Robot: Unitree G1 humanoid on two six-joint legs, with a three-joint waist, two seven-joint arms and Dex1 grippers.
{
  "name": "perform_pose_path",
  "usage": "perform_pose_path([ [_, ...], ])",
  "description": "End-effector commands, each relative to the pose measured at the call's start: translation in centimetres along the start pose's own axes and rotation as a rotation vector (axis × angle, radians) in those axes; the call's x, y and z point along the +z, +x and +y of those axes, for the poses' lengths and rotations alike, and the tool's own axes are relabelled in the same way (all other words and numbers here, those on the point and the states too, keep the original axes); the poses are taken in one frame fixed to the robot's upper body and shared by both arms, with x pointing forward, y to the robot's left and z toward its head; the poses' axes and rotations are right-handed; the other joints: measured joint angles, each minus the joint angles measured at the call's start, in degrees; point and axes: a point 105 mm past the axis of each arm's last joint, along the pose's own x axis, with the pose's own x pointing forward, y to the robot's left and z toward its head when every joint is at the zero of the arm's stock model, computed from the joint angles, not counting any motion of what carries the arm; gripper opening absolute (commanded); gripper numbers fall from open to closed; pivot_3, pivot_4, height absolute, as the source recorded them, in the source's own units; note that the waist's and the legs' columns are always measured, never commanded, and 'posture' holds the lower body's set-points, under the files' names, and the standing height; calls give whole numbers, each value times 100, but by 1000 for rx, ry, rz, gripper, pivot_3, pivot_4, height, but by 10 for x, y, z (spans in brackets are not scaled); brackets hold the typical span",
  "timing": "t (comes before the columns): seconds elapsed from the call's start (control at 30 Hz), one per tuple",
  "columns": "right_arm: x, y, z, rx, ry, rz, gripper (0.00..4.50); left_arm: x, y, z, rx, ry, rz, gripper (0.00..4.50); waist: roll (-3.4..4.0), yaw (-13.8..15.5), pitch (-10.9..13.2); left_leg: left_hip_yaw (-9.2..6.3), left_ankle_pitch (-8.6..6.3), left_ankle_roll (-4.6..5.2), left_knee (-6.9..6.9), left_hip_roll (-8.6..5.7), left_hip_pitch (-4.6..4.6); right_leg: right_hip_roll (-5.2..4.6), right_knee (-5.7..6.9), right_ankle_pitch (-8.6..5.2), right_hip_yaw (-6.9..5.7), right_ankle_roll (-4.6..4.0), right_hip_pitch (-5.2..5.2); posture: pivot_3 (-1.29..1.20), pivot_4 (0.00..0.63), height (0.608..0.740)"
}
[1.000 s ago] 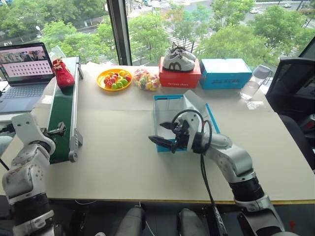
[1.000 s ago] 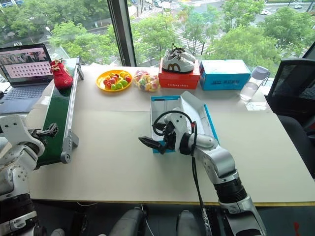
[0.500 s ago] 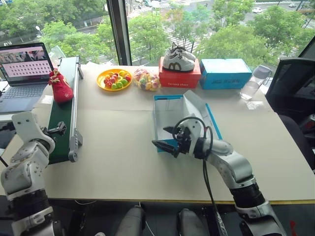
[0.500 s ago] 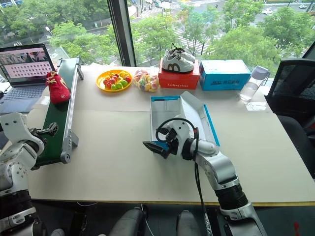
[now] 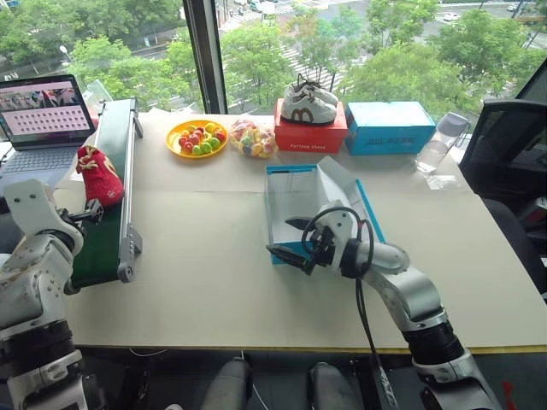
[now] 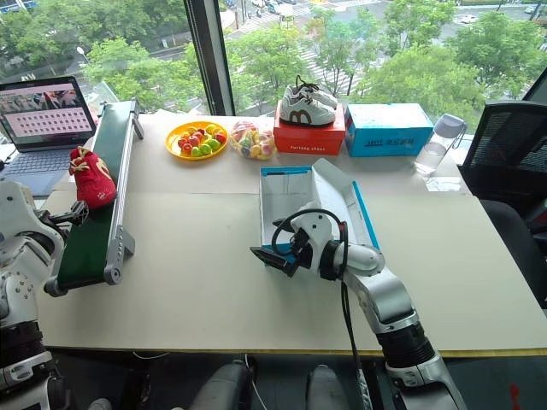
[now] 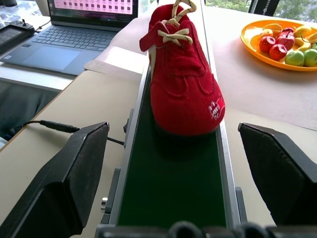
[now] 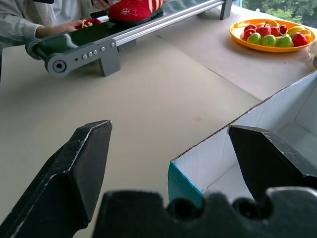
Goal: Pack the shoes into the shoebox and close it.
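The table carries a conveyor along its left edge, the open shoebox mid-table, and fruit plate, candy bag, red box, blue box along the far edge.

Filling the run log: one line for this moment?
left gripper: open, facing red shoe on belt | right gripper: open, at blue box

Beige table, big windows (green treetops outside), black office chair, daylight

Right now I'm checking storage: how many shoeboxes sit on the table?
3: an open blue shoebox mid-table, a red box under white sneakers at the window edge, a closed blue box beside it.
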Motion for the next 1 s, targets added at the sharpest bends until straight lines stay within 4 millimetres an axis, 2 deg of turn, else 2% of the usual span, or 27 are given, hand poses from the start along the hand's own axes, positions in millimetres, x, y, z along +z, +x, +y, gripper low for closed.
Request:
perform_pose_path([
  [0.03, 8, 0, 1, -6, -28, -36, 4478, 14, -2, 8, 25, 0, -51, 4500, 0, 0, 0, 0, 0, 0, 0, 0, 0, 0, 0, 0, 0, 0, 0, 0, 150, 730],
  [0.17, 7, 0, 1, -10, -26, -34, 4478, 4, 1, 9, 29, -5, -24, 4500, 0, 0, 0, 0, 0, 0, 0, 0, 0, 0, 0, 1, 0, -2, 0, 0, 150, 730],
  [0.37, 7, -1, 1, -13, -24, -35, 4478, -31, 4, 8, 36, -71, 91, 4500, -2, 0, -1, -1, 0, 0, 0, 0, 2, 0, 1, 2, 2, -2, 0, 0, 150, 730],
  [0.47, 7, -1, 1, -14, -25, -35, 4478, -37, 4, 3, 22, -96, 104, 4500, -7, 5, -5, -2, 0, 0, 2, 1, 4, 0, 2, 3, 1, -1, 2, 0, 150, 730],
  [0.53, 8, -1, 1, -16, -25, -36, 4500, -35, 4, -1, 10, -110, 90, 3965, -7, 7, -5, -1, 0, 0, 2, 1, 10, 0, 3, 2, 2, 1, 6, 0, 150, 730],
  [0.57, 8, -1, 0, -16, -26, -36, 4500, -34, 4, -2, 3, -113, 84, 3846, -7, 8, -5, -1, 0, -1, 2, 1, 11, 0, 3, 0, 2, 4, 7, 0, 150, 730],
  [0.6, 8, -1, 0, -17, -26, -37, 4500, -33, 4, -3, -1, -113, 81, 3382, -8, 8, -5, -1, 0, -1, 3, 2, 11, 0, 2, -2, 2, 12, 7, 0, 150, 730],
  [0.83, 9, 0, -3, -37, -25, -40, 4500, -28, 6, -10, -24, -138, 69, 1098, -8, 30, -5, 0, 1, -3, 4, 6, 12, 2, 3, 1, 0, 12, 7, 0, 150, 730],
  [1.0, 10, -1, -7, -58, -24, -44, 4500, -29, 7, -13, -32, -161, 67, 1098, -8, 44, -5, -1, 2, -6, 5, 6, 12, 2, 3, 4, 0, 13, 8, 0, 150, 730],
])
